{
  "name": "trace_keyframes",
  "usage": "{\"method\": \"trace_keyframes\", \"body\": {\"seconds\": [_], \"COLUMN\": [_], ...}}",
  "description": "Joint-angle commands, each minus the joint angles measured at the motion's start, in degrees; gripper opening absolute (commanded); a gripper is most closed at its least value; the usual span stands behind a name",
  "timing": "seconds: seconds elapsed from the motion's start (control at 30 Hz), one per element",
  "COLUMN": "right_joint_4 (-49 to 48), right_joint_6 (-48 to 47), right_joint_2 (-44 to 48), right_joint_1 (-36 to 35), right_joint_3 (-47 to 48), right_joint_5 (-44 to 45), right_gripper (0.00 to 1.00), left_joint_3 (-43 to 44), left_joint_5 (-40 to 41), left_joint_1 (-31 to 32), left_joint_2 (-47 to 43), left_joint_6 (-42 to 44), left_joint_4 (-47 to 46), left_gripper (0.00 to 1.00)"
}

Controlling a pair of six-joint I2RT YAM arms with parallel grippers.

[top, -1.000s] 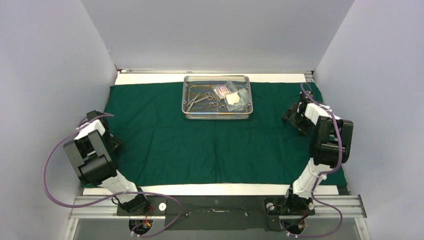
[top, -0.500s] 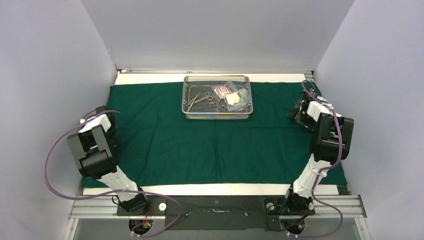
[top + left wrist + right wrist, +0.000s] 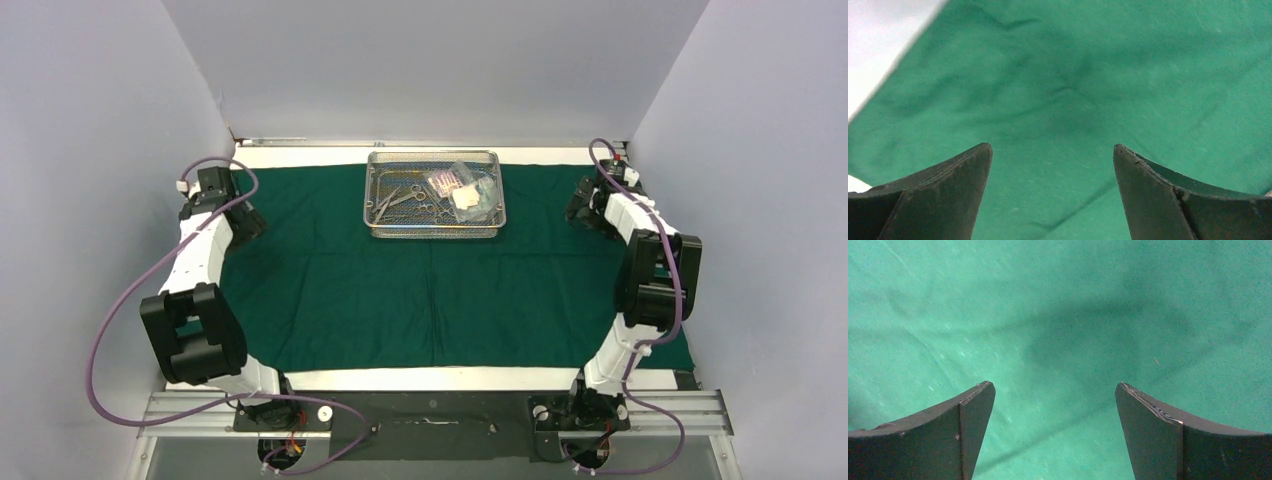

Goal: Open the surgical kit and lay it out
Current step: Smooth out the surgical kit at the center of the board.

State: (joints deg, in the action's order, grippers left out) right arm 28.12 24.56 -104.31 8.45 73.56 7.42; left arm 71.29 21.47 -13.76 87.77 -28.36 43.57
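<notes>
The dark green drape [image 3: 400, 290] lies spread open over the table. The silver wire-mesh tray [image 3: 378, 226] stands on it at the back centre, holding steel forceps [image 3: 400, 196] and clear gauze packets [image 3: 462, 190]. My left gripper [image 3: 248, 222] is open and empty, low over the drape's far left part [image 3: 1058, 90]. My right gripper [image 3: 580, 212] is open and empty, low over the drape's far right part [image 3: 1058, 315]. Both wrist views show only green cloth between the spread fingers.
White table strips [image 3: 300, 157] show behind and in front of the drape. Grey walls close in the left, back and right sides. Purple cables loop from both arms.
My left arm has swung from the middle left to the far left of the drape. My right gripper has moved a little farther back along the right side.
</notes>
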Motion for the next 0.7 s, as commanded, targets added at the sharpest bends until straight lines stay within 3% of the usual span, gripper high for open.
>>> {"method": "trace_keyframes", "body": {"seconds": [0.0,0.33,0.67], "right_joint_4": [-9.14,-15.09,-13.76], "right_joint_6": [0.64,4.9,5.53], "right_joint_2": [-6.32,-18.07,-21.7], "right_joint_1": [0.25,0.17,0.92], "right_joint_3": [6.34,18.3,20.23], "right_joint_5": [-5.13,-13.77,-11.3], "right_gripper": [0.88,0.78,0.76], "left_joint_3": [-5.0,-10.94,-11.14], "left_joint_5": [-16.0,-21.28,-12.49], "left_joint_1": [0.41,0.49,0.33], "left_joint_2": [1.29,5.22,9.95], "left_joint_6": [-2.49,-1.89,-2.32], "left_joint_4": [-8.16,-12.93,-9.11], "left_gripper": [0.88,0.86,0.85]}}
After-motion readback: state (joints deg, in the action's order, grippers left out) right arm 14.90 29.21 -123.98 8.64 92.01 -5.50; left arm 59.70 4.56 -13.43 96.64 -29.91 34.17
